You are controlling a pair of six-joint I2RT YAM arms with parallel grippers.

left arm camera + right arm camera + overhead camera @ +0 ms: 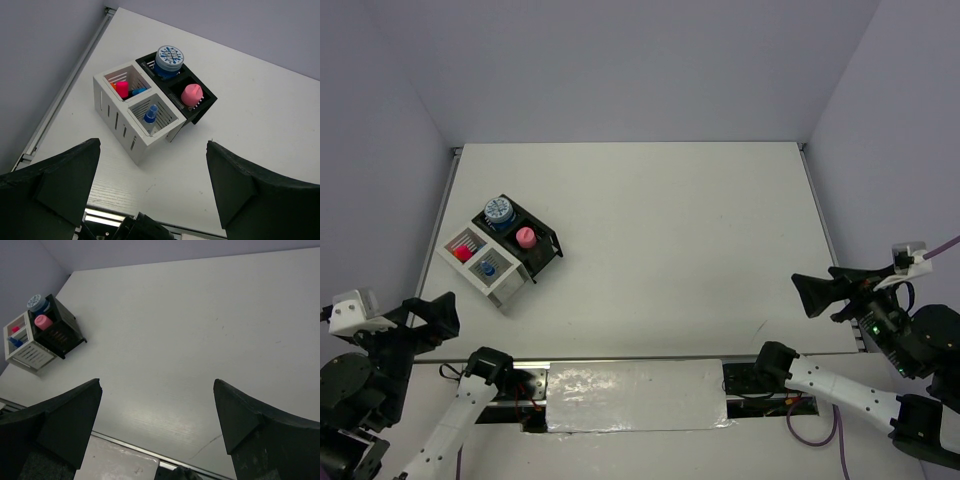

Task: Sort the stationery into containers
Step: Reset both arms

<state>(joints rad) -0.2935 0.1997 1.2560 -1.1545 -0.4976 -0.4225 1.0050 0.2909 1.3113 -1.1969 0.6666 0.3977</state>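
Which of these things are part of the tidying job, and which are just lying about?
Part of the job: blue-white patterned roll, pink cylinder, pink-capped marker, blue-capped marker, black box, white slotted box.

Just there: table, shiny sheet at its near edge, purple cable.

White table (670,250), pale lilac walls (620,60) on three sides, glossy white strip (630,395) along near edge

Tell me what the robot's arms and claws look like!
The left arm and right arm are white tubes joined by chunky black joints. The left claw and right claw are black, each with two wedge-shaped fingers and a small white block behind. A purple cable runs to the right arm.
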